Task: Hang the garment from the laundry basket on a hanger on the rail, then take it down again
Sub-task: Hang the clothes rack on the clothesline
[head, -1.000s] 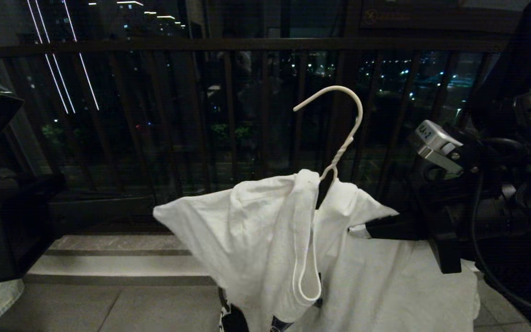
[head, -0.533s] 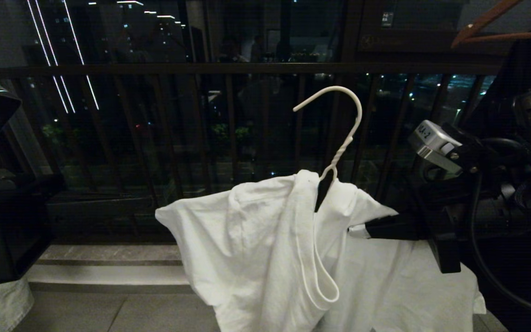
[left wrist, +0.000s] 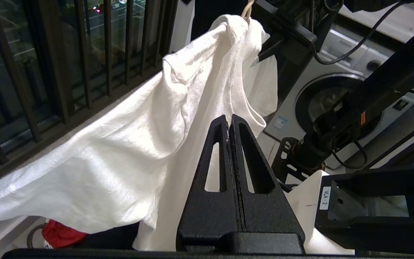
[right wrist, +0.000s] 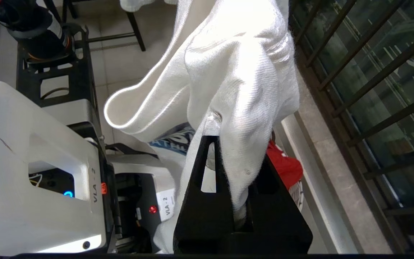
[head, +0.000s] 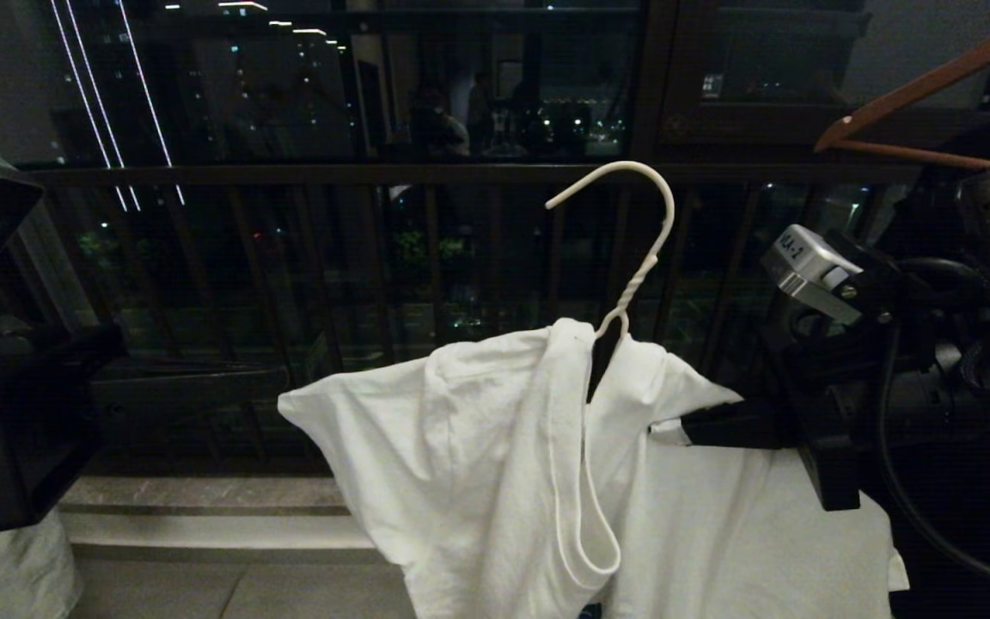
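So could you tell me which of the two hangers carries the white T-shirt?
The thin white wire hanger carries the white T-shirt; the brown wooden hanger is bare.

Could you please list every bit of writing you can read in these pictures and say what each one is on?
"VLA - 2": the white robot body, right wrist view.
"VLA-2": small sticker on the robot's frame, left wrist view.
Blue print on the white T-shirt: only part shows, unreadable.
Label on the silver block: too blurred.
Washing machine brand: too faint.
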`<state>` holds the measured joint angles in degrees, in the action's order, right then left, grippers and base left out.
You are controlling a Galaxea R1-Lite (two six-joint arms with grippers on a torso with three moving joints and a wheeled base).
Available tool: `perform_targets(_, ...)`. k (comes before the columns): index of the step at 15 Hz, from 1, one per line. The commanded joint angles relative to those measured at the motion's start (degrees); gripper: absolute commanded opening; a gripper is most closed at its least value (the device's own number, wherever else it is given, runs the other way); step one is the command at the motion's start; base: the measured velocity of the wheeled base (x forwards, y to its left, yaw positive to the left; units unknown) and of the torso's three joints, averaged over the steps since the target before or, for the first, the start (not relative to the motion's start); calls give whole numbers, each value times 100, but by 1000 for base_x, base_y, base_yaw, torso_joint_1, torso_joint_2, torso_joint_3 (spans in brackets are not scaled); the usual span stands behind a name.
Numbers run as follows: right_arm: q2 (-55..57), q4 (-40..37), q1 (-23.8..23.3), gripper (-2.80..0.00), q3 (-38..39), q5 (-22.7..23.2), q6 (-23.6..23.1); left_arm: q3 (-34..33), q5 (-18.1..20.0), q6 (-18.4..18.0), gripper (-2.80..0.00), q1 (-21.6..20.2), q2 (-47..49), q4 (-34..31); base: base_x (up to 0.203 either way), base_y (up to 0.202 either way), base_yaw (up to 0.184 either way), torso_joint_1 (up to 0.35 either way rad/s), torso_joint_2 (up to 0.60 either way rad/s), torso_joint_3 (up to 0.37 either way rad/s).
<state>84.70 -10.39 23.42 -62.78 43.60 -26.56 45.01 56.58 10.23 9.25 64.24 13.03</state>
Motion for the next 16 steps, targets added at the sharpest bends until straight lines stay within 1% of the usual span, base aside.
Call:
perform_targets(1, -19, 2, 5, -280, 20, 26, -16, -1, 28, 6, -280, 24, 9, 6, 0, 0, 0, 239, -548, -315)
perform_targets(9, -85, 195, 5, -280, 149, 26, -16, -36, 28, 6, -280, 77, 18, 6, 0, 0, 0, 257, -575, -315)
perform_targets(16, -115, 195, 5, -280, 161, 26, -24, -36, 35, 6, -280, 117, -17, -2, 0, 0, 0, 181, -388, -208)
